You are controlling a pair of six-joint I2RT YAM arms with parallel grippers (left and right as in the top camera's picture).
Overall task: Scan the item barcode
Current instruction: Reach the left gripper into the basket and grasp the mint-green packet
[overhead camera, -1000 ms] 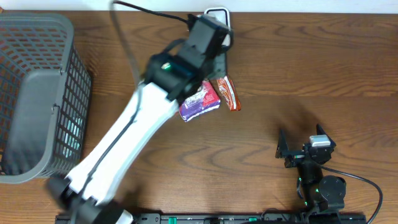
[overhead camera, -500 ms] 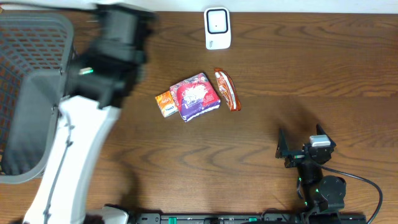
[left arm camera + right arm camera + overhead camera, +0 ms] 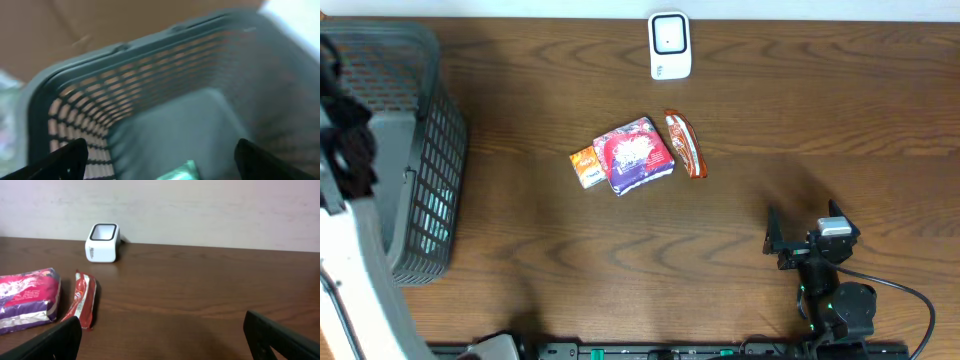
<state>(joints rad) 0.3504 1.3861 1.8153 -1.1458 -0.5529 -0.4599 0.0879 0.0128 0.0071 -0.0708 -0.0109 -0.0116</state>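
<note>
Left wrist, green item (image 3: 181, 170) btwn claw (image 3: 161, 152) tips

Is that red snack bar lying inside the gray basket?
No, the red snack bar lies on the table beside the pink packet, well apart from the gray basket.

The basket (image 3: 80, 110) is blurred, the green item (image 3: 182, 170) cropped.

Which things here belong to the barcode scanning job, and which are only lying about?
Job: scanner, pink packet, orange packet, red bar, basket.
Lying about: right gripper, open and empty, away from everything.
</note>
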